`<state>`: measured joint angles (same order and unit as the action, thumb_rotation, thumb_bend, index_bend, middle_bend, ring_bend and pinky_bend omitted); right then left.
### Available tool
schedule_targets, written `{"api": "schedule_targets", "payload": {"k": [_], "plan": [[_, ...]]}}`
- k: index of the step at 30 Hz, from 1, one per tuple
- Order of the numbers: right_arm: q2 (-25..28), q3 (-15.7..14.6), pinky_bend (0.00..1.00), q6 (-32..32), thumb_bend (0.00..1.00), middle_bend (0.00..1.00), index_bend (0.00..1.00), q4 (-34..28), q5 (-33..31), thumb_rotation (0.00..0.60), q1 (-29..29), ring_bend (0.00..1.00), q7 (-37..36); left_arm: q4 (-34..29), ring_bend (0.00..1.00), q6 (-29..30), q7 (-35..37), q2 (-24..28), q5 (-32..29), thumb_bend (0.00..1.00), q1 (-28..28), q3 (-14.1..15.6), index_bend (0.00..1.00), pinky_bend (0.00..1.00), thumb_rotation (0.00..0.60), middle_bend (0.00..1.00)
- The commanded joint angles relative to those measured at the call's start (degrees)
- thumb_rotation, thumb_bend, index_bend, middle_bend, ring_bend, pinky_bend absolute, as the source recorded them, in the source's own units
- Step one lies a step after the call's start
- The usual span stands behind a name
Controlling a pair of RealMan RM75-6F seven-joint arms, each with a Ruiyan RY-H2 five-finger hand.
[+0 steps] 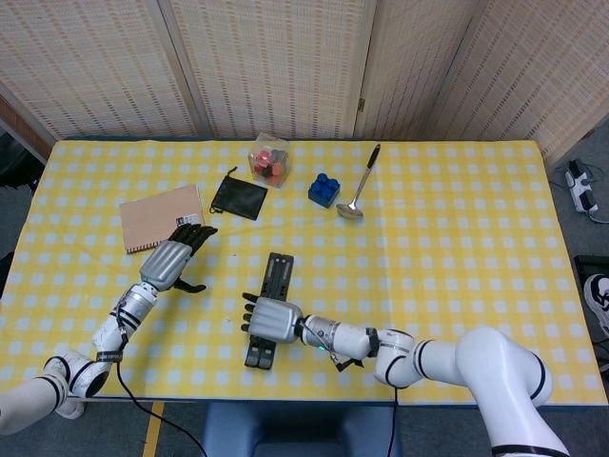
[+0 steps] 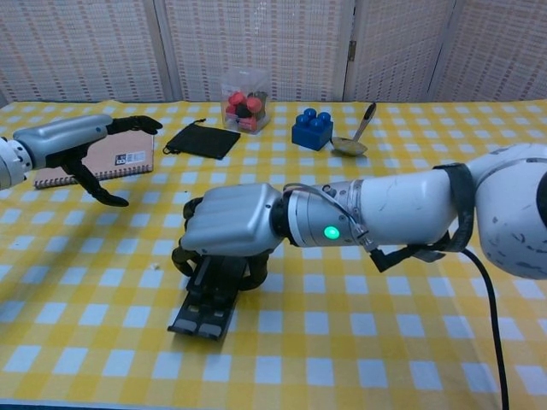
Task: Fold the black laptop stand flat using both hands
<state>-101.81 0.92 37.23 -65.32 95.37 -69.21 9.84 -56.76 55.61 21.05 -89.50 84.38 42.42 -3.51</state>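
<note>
Now the right hand (image 2: 229, 229) wraps its dark fingers around the black folding laptop stand (image 1: 269, 309), its two bars lying together at table centre-front. At ten o'clock, the left hand (image 1: 169, 260) hovers, fingers spread, holding nothing.

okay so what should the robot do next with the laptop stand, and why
Probably let go of the closed black laptop stand and lift the right hand away. Its two legs now lie side by side under the right hand, while the left hand hovers apart near the notebook, holding nothing.
</note>
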Motion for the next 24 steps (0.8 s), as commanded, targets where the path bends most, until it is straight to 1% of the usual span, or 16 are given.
{"api": "schedule_targets", "payload": {"k": [1,2,3,4,5,6,7,8,12,17,21,24], "plan": [[0.3,-0.33,0.1,0.87,0.34,0.37,0.33,0.02,0.46,0.6,0.21,0.25,-0.46,-0.24,0.0,0.11,-0.13,0.16,0.06,0.15,0.0,-0.09,0.06,0.0,0.6,0.11],[0.58,-0.44,0.1,1.15,0.34,0.35,0.31,-0.37,0.51,0.6,0.32,0.24,-0.56,-0.5,0.0,0.25,-0.21,0.31,0.05,0.15,-0.02,-0.18,0.06,0.0,0.6,0.11],[0.88,-0.48,0.1,1.15,0.34,0.3,0.26,-0.83,0.39,0.6,0.41,0.22,-0.6,-0.72,0.0,0.37,-0.28,0.46,0.01,0.15,-0.06,-0.28,0.06,0.0,0.6,0.11],[1.3,-0.48,0.1,0.97,0.34,0.25,0.19,-1.53,0.07,0.6,0.53,0.19,-0.55,-0.98,0.0,0.48,-0.39,0.63,-0.06,0.15,-0.11,-0.39,0.06,0.0,0.6,0.11],[1.98,-0.25,0.08,0.74,0.34,0.16,0.1,-2.75,-0.77,0.6,0.88,0.15,-0.33,-1.37,0.0,0.64,-0.58,0.92,-0.18,0.15,-0.21,-0.53,0.06,0.0,0.6,0.11],[2.63,0.02,0.06,0.59,0.34,0.09,0.04,-3.98,-1.79,0.6,1.37,0.12,-0.09,-1.65,0.0,0.8,-0.76,1.16,-0.27,0.15,-0.3,-0.64,0.06,0.0,0.6,0.1],[3.76,0.39,0.04,0.72,0.33,0.04,0.0,-6.11,-3.26,0.6,2.26,0.08,0.13,-1.96,0.0,0.95,-1.1,1.53,-0.36,0.15,-0.43,-0.71,0.06,0.0,0.6,0.1],[4.72,0.67,0.02,1.36,0.33,0.0,0.0,-7.79,-4.23,0.6,3.12,0.06,0.37,-2.18,0.0,0.91,-1.47,1.9,-0.45,0.15,-0.51,-0.72,0.06,0.0,0.6,0.1],[9.61,0.59,0.01,8.19,0.34,0.0,0.0,-14.39,-6.39,0.6,8.6,0.05,2.86,-3.43,0.0,1.81,-3.16,3.52,-1.89,0.15,-1.45,-1.63,0.06,0.0,0.6,0.09],[17.89,-0.87,0.02,19.48,0.34,0.0,0.0,-24.16,-10.4,0.6,18.62,0.11,5.99,-7.56,0.0,3.76,-5.05,6.77,-4.98,0.16,-4.28,-2.81,0.07,0.0,0.6,0.09],[24.55,-2.13,0.02,27.85,0.34,0.02,0.0,-30.25,-12.97,0.6,25.97,0.11,8.27,-9.97,0.0,7.76,-8.42,8.68,-7.23,0.17,-7.66,-3.52,0.08,0.0,0.6,0.09],[29.19,-3.42,0.02,33.61,0.34,0.04,0.0,-32.87,-14.19,0.6,31.52,0.11,6.8,-12.0,0.0,10.94,-12.22,10.2,-9.3,0.17,-10.68,-3.76,0.09,0.0,0.6,0.09]]}}
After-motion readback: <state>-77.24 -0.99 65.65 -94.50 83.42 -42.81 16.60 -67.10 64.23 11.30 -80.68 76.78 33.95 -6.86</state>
